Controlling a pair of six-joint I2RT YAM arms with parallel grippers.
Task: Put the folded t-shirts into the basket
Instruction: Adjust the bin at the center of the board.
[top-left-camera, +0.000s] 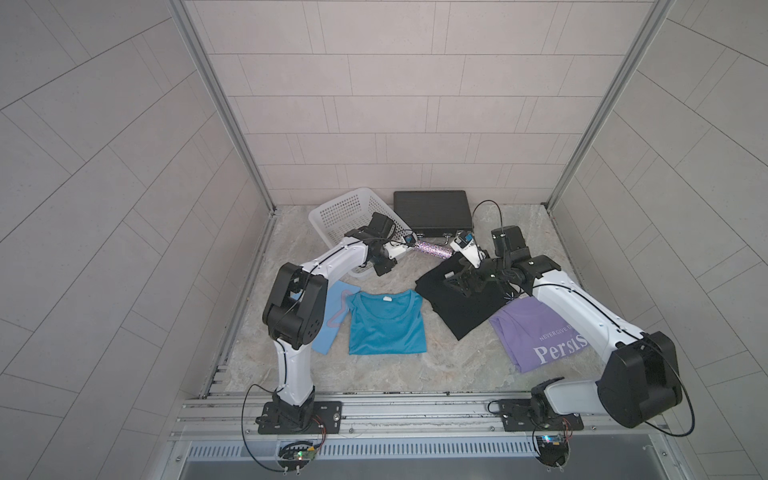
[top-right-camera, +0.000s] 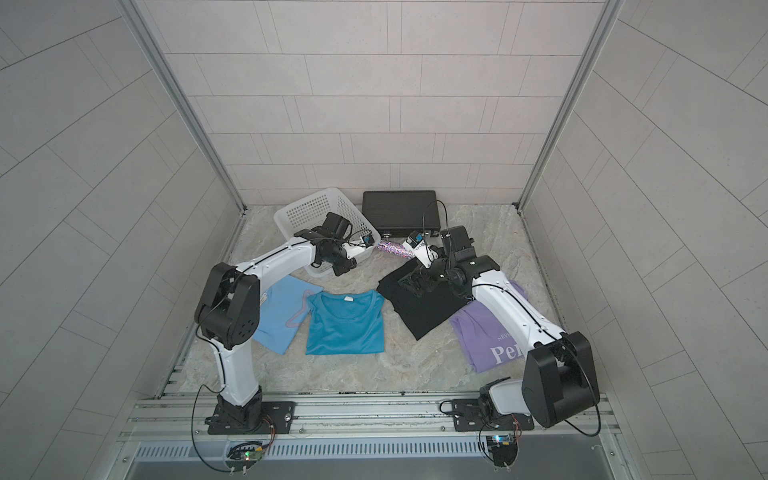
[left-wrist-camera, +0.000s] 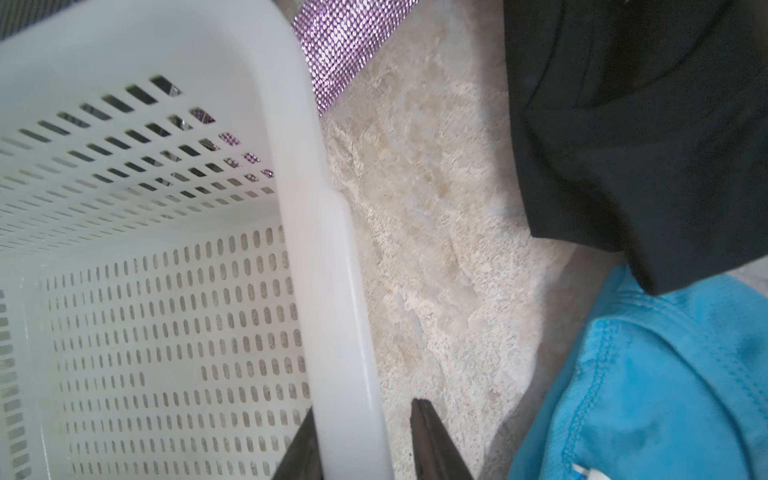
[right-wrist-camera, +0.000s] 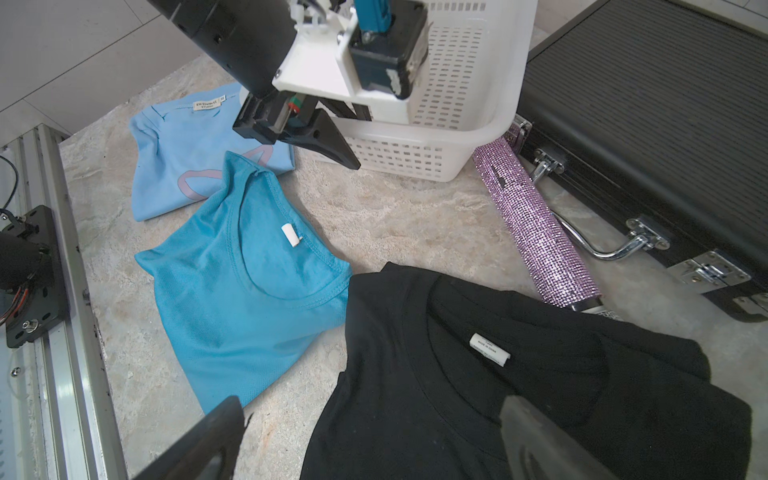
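Dark fingers (left-wrist-camera: 432, 436) of the left gripper (left-wrist-camera: 363, 409) stand apart astride the white basket's (left-wrist-camera: 328, 257) rim. One is inside and one outside, with a sliver of table (left-wrist-camera: 436, 249) showing between the outer finger and the plastic. All four shirts lie on the table outside the basket. The teal shirt (right-wrist-camera: 232, 299) and light blue shirt (right-wrist-camera: 166, 174) lie close to this gripper. The right gripper (right-wrist-camera: 372, 401), jaws wide apart, hangs low over the black shirt (right-wrist-camera: 395, 324) near its collar. The lavender shirt (top-left-camera: 536, 336) lies behind it, under its arm. Ahead of it, a sparkly purple tube (right-wrist-camera: 536, 232) lies along a closed black briefcase (right-wrist-camera: 648, 124), beside the basket.
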